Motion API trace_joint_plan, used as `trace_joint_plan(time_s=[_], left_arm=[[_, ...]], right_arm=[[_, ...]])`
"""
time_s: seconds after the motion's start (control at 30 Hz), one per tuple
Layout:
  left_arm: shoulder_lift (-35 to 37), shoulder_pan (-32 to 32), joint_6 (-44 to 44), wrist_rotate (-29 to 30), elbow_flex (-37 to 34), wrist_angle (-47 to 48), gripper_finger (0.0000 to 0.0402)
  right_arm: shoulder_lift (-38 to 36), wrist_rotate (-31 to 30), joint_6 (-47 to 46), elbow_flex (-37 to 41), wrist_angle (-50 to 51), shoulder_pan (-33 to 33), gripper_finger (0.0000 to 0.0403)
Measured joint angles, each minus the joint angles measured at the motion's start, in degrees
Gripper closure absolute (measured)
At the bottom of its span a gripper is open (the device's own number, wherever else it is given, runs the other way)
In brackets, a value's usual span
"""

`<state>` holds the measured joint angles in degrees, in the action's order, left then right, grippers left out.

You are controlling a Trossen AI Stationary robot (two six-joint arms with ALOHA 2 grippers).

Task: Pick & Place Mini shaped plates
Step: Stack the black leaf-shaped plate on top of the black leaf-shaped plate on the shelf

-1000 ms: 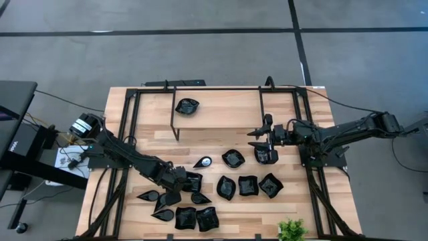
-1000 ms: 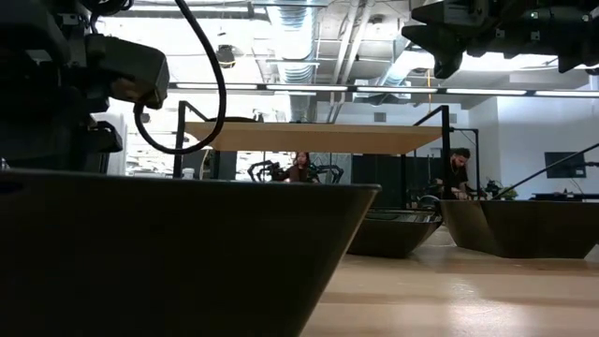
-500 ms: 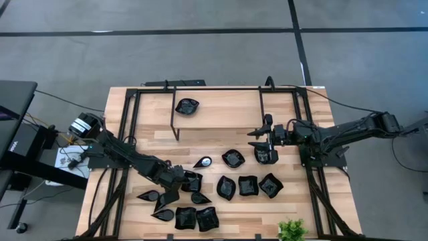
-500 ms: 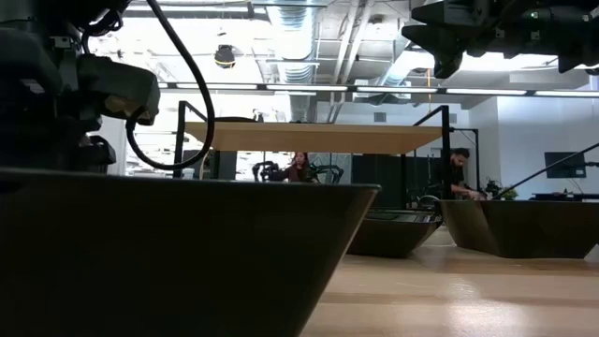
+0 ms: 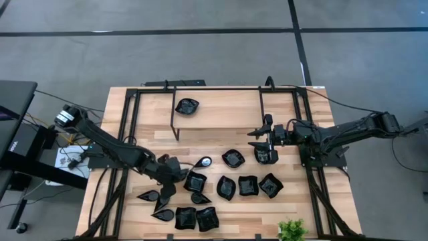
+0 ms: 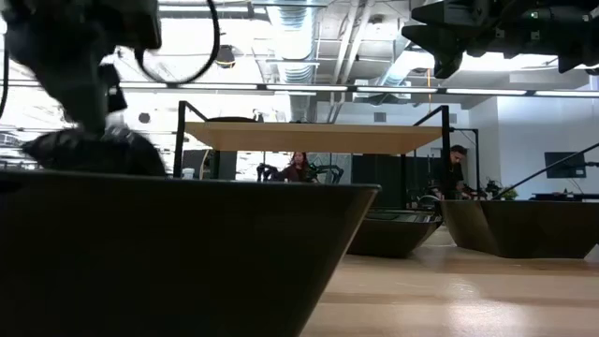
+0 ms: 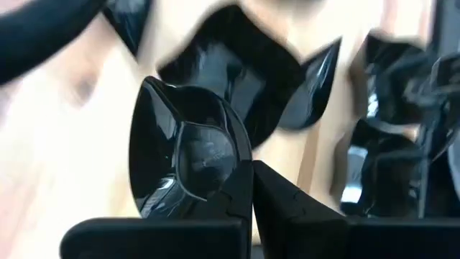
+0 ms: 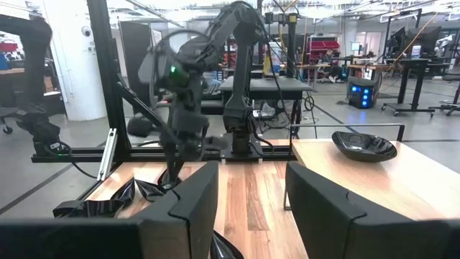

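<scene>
The left gripper (image 7: 248, 180) is clamped on the rim of a leaf-shaped plate (image 7: 188, 147), lifting it (judging by the blur) from the cluster at the table's (image 5: 221, 120) front-left. Next comes carrying it clear. The right gripper (image 5: 256, 138) waits, fingers apart.

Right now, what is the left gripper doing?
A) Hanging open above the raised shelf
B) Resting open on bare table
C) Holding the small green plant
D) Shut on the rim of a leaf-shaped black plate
D: in the left wrist view the left gripper has its fingers pinched together on the edge of a leaf-shaped plate, and the high view puts it among the plates on the table's left side.
</scene>
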<state>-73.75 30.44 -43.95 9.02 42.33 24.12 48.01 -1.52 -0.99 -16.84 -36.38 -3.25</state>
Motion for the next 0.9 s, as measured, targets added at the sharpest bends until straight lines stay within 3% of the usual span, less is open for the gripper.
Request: trace_joint_plan(time_s=[0.27, 0.33, 0.43, 0.5, 0.67, 0.77, 0.9], left_arm=[[9.2, -0.4, 11.0, 21.7, 2.5, -0.7, 0.0396], [9.6, -1.2, 18.3, 23.6, 4.2, -4.9, 0.0396], [8.7, -2.7, 35.1, 23.5, 6.4, -13.0, 0.0396], [8.3, -5.0, 44.4, 23.6, 8.4, -13.6, 0.0397], [8.6, -16.2, 60.9, 22.0, 10.8, -13.5, 0.0395], [8.4, -25.5, 67.6, 15.9, 11.0, -12.6, 0.0395], [8.2, -36.8, 67.5, 11.1, 11.0, -3.2, 0.0395]], right_arm=[[0.0, 0.0, 0.0, 0.0, 0.0, 0.0, 0.0244], [0.0, 0.0, 0.0, 0.0, 0.0, 0.0, 0.0244], [0.0, 0.0, 0.0, 0.0, -0.1, 0.0, 0.0244], [0.0, 0.0, 0.0, 0.0, -0.1, 0.0, 0.0244], [0.0, 0.0, 0.0, 0.0, -0.1, 0.0, 0.0244], [0.0, 0.0, 0.0, 0.0, -0.1, 0.0, 0.0244], [0.0, 0.0, 0.0, 0.0, -0.1, 0.0, 0.0244]])
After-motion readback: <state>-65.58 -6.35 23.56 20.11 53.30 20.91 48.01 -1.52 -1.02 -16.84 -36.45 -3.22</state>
